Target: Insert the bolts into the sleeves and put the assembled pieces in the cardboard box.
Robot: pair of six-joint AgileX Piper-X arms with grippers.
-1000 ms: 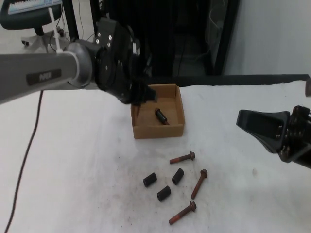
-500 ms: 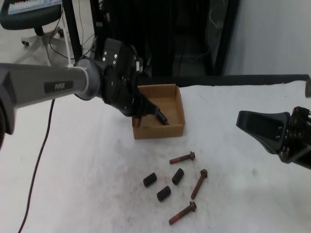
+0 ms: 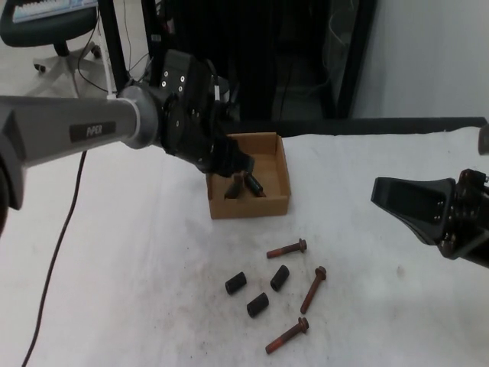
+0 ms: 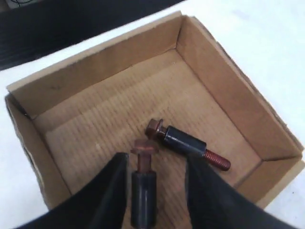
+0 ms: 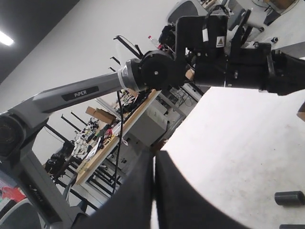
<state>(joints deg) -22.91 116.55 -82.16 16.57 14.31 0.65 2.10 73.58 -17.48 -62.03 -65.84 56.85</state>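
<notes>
- Grey left arm (image 3: 69, 130) comes in from the left side of the high view, and its left gripper (image 3: 233, 182) hangs over the cardboard box (image 3: 252, 206).
- Left gripper state: the fingers (image 4: 107, 200) stand apart. An assembled piece (image 4: 143, 195), a rusty bolt seated in a black sleeve, lies between them, with a gap visible on either side of it. Neither finger is seen to touch it.
- Cardboard box: it sits on the white-covered bench (image 3: 137, 267), at the far middle of the work area, with its top open. A second assembled piece (image 4: 183, 141) lies on the box floor just beside the first, with its threaded end protruding from the sleeve.
- Loose parts lie on the bench in front of the box:
  - three black sleeves (image 3: 236, 283), (image 3: 280, 277), (image 3: 257, 304), near each other;
  - three rusty bolts (image 3: 286, 248), (image 3: 313, 289), (image 3: 286, 335), lying just to the right of the sleeves and apart from them.
- Right gripper (image 3: 380, 191) hangs above the right side of the bench, well apart from the box and the loose parts. Its fingers are pressed together with nothing between them.
</notes>
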